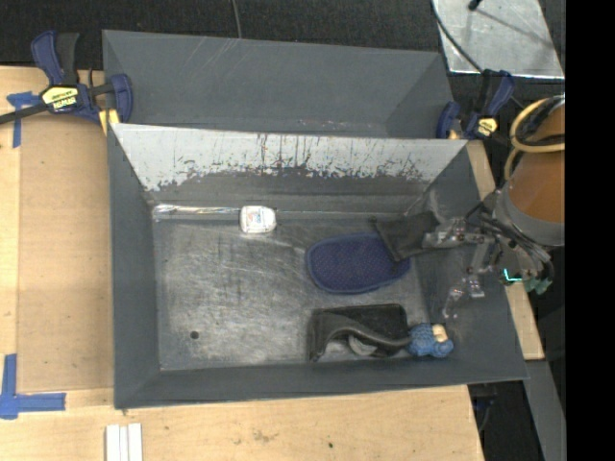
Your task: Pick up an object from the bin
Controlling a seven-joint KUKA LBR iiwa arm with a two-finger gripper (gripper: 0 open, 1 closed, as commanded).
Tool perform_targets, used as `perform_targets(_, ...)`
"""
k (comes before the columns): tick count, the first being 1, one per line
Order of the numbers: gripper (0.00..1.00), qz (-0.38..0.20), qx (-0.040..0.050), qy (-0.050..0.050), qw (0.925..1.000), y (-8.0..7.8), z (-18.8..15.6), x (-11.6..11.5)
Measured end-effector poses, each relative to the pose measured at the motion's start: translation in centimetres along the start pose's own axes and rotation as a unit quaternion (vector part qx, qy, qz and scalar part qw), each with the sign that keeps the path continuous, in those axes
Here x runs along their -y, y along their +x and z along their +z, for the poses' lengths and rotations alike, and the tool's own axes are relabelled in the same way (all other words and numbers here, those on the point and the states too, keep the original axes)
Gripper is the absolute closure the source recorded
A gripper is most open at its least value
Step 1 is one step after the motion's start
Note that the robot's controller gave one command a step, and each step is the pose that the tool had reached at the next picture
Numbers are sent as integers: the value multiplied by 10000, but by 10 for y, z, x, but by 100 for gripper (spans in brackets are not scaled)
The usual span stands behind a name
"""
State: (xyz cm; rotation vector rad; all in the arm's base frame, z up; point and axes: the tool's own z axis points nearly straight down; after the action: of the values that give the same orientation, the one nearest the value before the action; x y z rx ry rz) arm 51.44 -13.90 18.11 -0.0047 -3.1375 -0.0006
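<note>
My gripper (pixel 469 281) hangs over the bin's right side, just inside the right wall. To its left lies a blue oval brush (pixel 351 262) whose black handle (pixel 404 235) points toward the gripper. Below the gripper, by the front right corner, sits a small blue piece with a yellow tip (pixel 430 342). This piece touches a flat black thing with a grey curved band (pixel 357 332). Nothing shows in the gripper's grasp.
A small white block with a label (pixel 257 220) lies at the back wall, left of centre. The arm with its orange cover comes in over the right rim.
</note>
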Motion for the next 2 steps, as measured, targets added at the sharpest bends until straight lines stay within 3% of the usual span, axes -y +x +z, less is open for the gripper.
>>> perform_targets(1, 0, 130, 99, 17, 9999, -59, 108, -30)
perform_targets(2, 100, 126, 135, 21, 9998, -60, 104, -30)
